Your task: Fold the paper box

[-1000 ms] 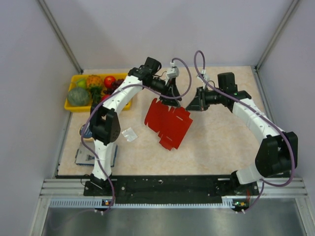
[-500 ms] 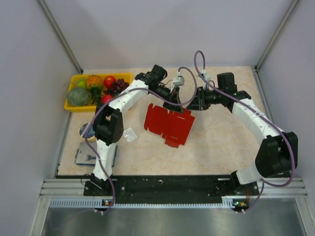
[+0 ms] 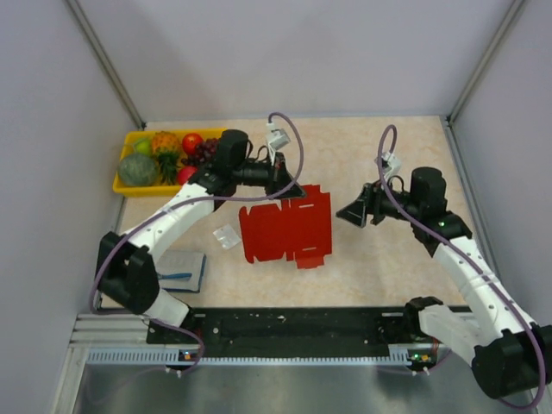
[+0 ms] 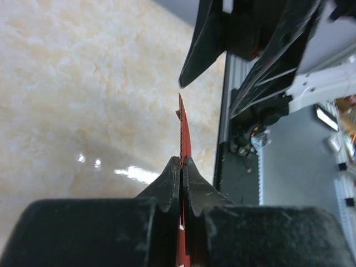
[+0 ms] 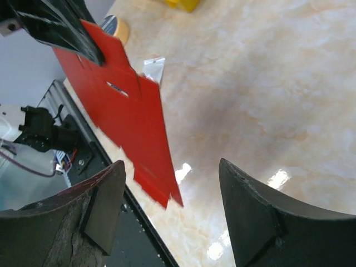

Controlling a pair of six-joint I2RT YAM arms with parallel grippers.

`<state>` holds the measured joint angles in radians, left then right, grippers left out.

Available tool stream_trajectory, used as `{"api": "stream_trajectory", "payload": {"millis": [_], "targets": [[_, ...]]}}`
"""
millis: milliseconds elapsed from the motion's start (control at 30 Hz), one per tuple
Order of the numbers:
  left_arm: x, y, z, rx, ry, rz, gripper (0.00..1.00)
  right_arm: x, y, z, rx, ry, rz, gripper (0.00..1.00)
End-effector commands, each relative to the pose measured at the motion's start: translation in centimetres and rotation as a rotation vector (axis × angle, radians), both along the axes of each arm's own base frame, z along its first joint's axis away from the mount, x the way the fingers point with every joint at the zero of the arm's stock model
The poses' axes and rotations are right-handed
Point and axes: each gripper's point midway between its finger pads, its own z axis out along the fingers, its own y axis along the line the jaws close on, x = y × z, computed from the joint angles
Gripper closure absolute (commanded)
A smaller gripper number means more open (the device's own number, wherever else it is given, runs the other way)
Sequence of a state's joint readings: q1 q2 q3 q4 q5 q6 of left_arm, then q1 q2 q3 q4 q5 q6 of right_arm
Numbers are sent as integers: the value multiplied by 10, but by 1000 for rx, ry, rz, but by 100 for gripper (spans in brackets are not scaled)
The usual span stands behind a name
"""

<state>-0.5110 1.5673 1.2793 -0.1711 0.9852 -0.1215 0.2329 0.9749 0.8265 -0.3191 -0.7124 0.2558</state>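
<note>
Beige marbled tabletop (image 3: 388, 250), glossy with glare, boxed in by pale grey walls (image 3: 259, 52); above its middle hangs the paper box (image 3: 285, 226), tilted (edge-on to the left wrist), long axis roughly left-right, tabs nearward; pinched at the far edge by the left gripper (image 4: 182, 161); right gripper (image 3: 345, 212) spread wide, just beside, empty.

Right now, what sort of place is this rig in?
Probably a lab robot test cell: plain grey panels wall in a marble-look tabletop, an aluminium rail runs along its near edge, and a yellow tray of fruit sits as props.
</note>
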Motion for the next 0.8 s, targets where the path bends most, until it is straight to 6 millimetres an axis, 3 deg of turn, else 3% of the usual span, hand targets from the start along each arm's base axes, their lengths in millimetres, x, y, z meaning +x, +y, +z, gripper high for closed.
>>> {"api": "stream_trajectory", "payload": {"millis": [0,33,167,300,367,400,500,567,600,633,667,700,767], "targets": [[-20,6,55,-229,120,109,100,-20,15,17,110,-92,128,32],[-25,8,58,-252,129,121,100,-27,23,30,166,-116,181,33],[-53,21,82,-366,154,123,100,-51,49,40,179,-163,293,36],[-63,31,96,-434,104,152,100,-62,58,56,236,-221,347,60],[-68,36,110,-477,64,162,100,-65,58,58,267,-212,350,67],[-70,38,108,-485,59,168,100,-66,59,65,284,-239,356,79],[-73,45,112,-516,26,206,100,-71,61,74,333,-250,382,100],[-82,47,118,-543,15,171,97,-76,62,78,357,-245,409,100],[-92,48,117,-524,19,108,82,-79,63,80,356,-254,433,100],[-88,55,118,-513,18,108,51,-87,63,78,336,-279,490,100],[-90,61,119,-490,60,99,32,-88,62,82,324,-301,511,100],[-71,79,120,-488,75,176,21,-94,62,75,302,-298,565,100],[-54,93,125,-465,194,229,17,-102,63,81,299,-304,643,100]]}}
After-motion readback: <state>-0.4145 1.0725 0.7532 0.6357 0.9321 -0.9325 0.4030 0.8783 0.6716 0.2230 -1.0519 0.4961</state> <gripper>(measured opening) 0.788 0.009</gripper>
